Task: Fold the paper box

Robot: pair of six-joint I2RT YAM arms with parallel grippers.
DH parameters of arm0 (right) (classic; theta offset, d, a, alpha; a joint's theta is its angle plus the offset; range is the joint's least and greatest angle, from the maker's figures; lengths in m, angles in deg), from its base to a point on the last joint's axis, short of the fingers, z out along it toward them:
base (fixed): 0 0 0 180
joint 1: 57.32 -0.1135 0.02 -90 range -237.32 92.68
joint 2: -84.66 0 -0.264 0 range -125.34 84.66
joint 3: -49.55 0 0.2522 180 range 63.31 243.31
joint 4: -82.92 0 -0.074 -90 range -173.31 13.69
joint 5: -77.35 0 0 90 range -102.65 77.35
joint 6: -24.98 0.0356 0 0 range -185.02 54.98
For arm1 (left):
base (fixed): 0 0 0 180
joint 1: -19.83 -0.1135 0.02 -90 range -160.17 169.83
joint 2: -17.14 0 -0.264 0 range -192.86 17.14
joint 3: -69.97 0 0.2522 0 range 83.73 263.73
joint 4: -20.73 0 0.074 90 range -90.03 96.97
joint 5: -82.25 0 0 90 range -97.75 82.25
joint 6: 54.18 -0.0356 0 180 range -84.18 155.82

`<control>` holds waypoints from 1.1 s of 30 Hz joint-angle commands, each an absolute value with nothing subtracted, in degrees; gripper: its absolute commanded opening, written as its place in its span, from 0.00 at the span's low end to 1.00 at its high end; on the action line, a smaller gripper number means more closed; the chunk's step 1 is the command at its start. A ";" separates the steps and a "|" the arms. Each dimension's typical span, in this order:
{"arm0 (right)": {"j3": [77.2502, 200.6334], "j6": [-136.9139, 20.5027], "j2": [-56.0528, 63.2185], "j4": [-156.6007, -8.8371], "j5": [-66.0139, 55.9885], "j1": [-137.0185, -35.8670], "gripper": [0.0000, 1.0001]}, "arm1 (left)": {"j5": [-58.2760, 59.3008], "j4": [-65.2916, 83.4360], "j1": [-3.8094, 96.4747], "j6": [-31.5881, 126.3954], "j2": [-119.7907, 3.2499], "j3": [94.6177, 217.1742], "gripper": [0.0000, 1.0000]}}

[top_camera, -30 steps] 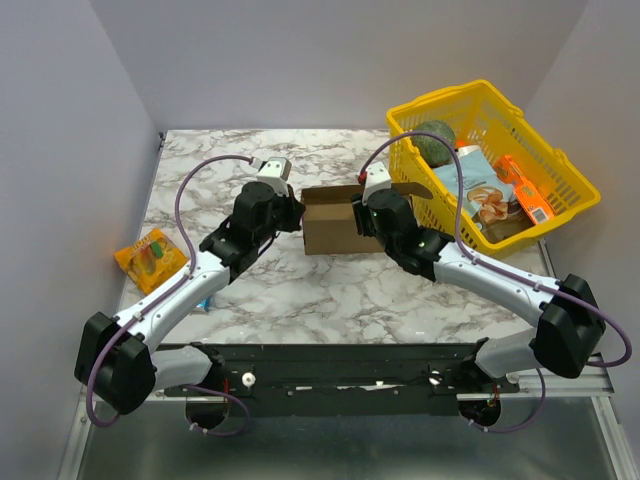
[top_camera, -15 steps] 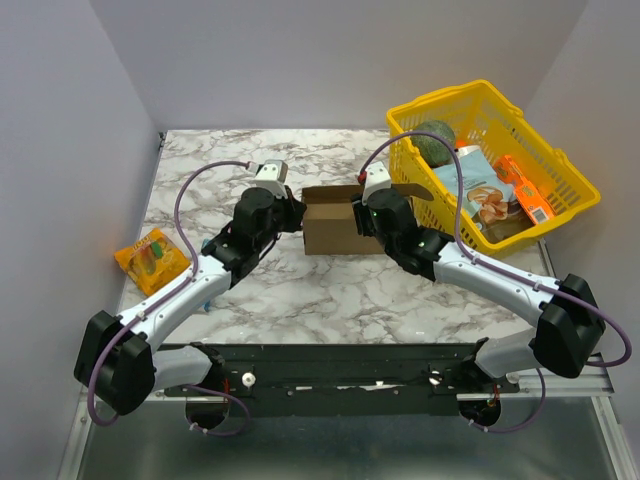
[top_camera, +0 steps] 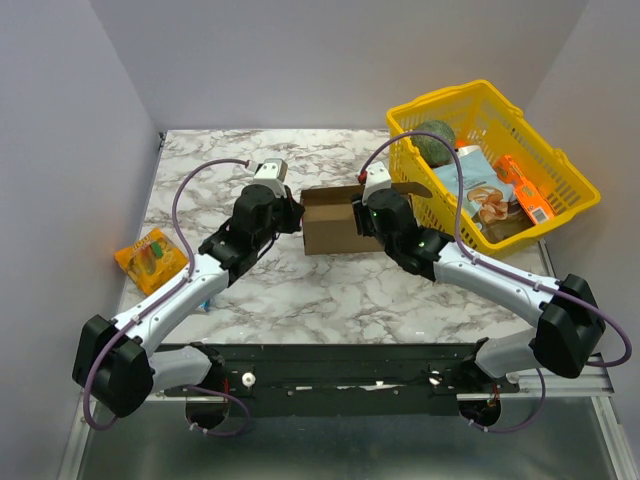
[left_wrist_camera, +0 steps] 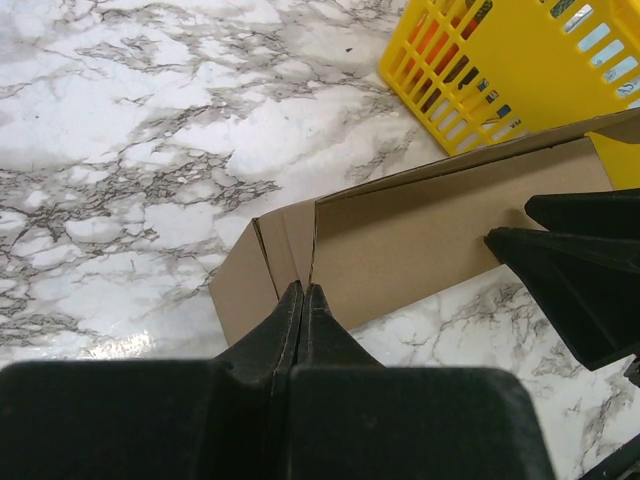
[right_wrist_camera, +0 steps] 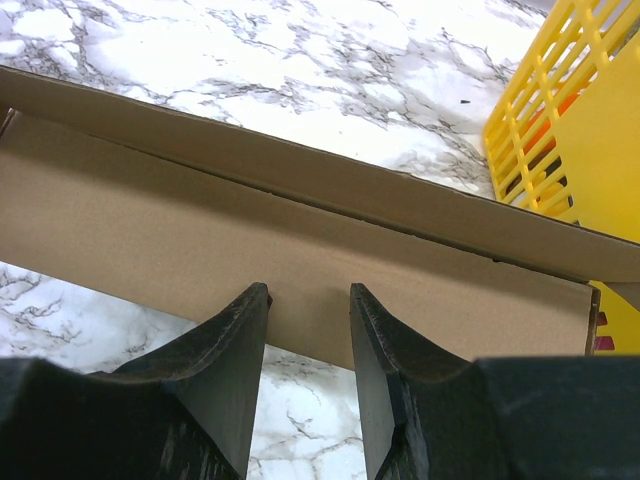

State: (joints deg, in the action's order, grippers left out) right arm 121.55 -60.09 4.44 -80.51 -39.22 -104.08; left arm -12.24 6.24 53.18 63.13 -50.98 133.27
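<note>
The paper box [top_camera: 328,228] is plain brown cardboard, partly folded up, standing on the marble table between my two grippers. My left gripper [top_camera: 294,216] is at its left end. In the left wrist view the left gripper [left_wrist_camera: 303,291] is shut, and a thin edge of the box's end wall [left_wrist_camera: 290,235] runs into its tips. My right gripper [top_camera: 358,218] is at the middle of the box's long front side. In the right wrist view the right gripper [right_wrist_camera: 307,293] is open, with its fingertips [right_wrist_camera: 257,297] against the long side wall [right_wrist_camera: 180,235] and nothing between them.
A yellow plastic basket [top_camera: 560,165] with groceries stands at the back right, close to the box's right end; its wall also shows in the right wrist view [right_wrist_camera: 560,110]. An orange snack packet [top_camera: 150,256] lies at the left. A small blue item [top_camera: 203,305] lies under the left arm.
The left arm's elbow and wrist have shifted slightly; its gripper stays at the box's left end. The right arm and the box have not visibly moved.
</note>
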 commanded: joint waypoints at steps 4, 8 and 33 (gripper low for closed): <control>118.59 -59.66 2.40 -70.66 -37.26 -104.42 0.47 | -7.84 -8.94 53.41 64.21 -52.82 134.70 0.00; 118.15 -59.57 2.05 -70.57 -37.62 -104.34 0.47 | -5.56 -8.94 52.79 64.04 -52.65 135.93 0.00; 117.80 -59.22 2.84 -69.16 -36.91 -104.34 0.47 | -6.34 -10.34 50.59 63.34 -52.38 139.53 0.62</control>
State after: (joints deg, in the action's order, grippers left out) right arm 121.31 -59.44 4.72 -80.37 -39.20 -104.08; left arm -4.74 -5.92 50.33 65.32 -52.25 138.64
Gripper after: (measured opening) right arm 0.473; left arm 0.501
